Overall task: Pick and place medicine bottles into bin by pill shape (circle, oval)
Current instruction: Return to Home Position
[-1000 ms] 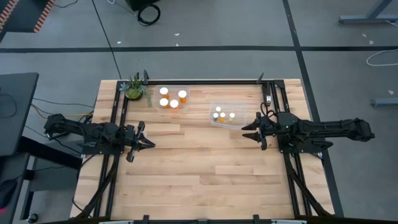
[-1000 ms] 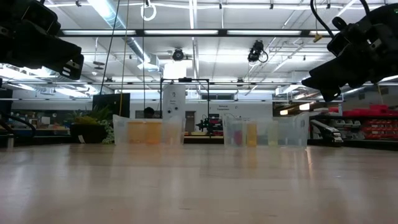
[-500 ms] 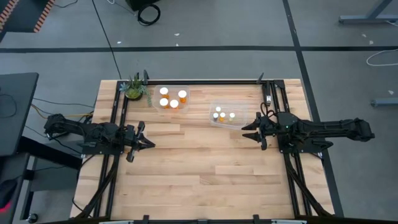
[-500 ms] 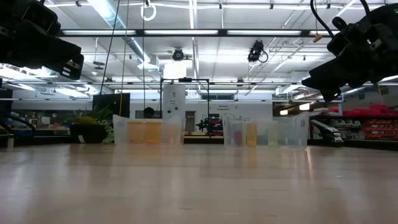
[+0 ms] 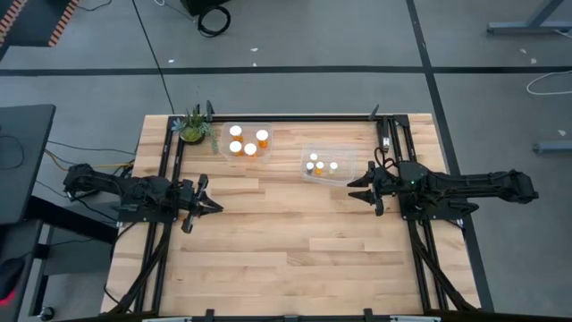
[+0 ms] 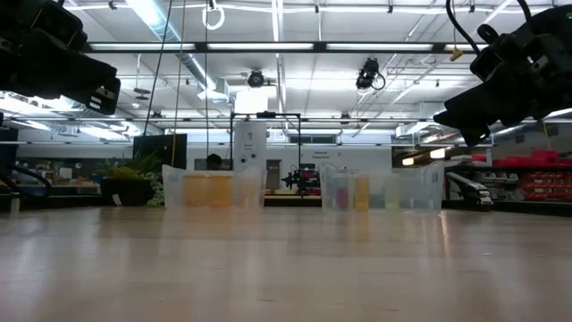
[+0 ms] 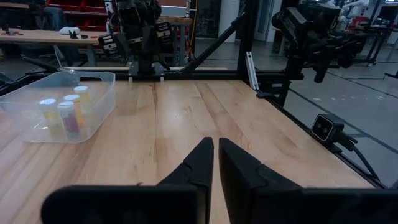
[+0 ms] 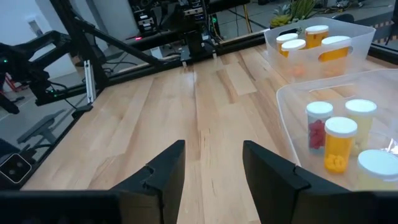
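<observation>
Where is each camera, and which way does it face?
High: above the table, facing down; left arm, right arm show.
Low: tabletop height, facing left bin, right bin; arms overhead.
Left wrist: on left arm, past the shut left end effector.
Right wrist: on right arm, past the open right end effector.
Wrist views share the right bin.

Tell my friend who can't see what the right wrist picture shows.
A nearer bin and a farther bin, both clear, hold white-capped medicine bottles on a wooden table. The right gripper has open fingers beside the nearer bin.
</observation>
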`<move>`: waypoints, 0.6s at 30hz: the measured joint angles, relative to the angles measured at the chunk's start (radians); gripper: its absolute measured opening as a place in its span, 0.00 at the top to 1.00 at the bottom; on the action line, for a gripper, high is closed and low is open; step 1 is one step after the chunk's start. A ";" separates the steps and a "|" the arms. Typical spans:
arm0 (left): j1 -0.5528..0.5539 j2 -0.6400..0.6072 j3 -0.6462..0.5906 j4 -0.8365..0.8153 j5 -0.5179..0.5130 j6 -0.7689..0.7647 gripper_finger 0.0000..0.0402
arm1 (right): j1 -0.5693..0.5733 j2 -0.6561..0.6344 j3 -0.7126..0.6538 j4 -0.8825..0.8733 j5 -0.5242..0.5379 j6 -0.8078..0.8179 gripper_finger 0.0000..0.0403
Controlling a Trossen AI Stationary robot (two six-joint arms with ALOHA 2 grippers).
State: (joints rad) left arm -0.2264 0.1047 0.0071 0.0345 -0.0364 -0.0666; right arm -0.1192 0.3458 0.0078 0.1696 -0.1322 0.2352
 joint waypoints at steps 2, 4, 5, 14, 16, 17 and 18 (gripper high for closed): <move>0.000 0.000 0.000 0.000 0.000 0.000 0.93 | 0.000 0.000 0.000 0.000 0.000 0.000 0.58; 0.000 0.000 0.000 0.000 0.000 0.000 0.93 | 0.000 0.000 0.000 0.000 0.000 0.000 0.58; 0.000 0.000 0.000 0.000 0.000 0.000 0.93 | 0.000 0.000 0.000 0.000 0.000 0.000 0.58; 0.000 0.000 0.000 0.000 0.000 0.001 0.90 | 0.000 0.000 0.000 0.000 0.000 0.000 0.58; 0.000 0.000 0.000 0.000 0.000 0.000 0.90 | 0.000 0.000 0.000 0.000 0.000 0.000 0.58; 0.000 0.000 0.000 0.000 0.000 0.000 0.90 | 0.000 0.000 0.000 0.000 0.000 0.000 0.58; 0.000 0.000 0.000 0.000 0.000 0.001 0.90 | 0.000 0.000 0.000 0.000 0.000 0.000 0.58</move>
State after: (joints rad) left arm -0.2268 0.1044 0.0071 0.0345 -0.0364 -0.0658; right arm -0.1192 0.3458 0.0082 0.1692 -0.1322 0.2352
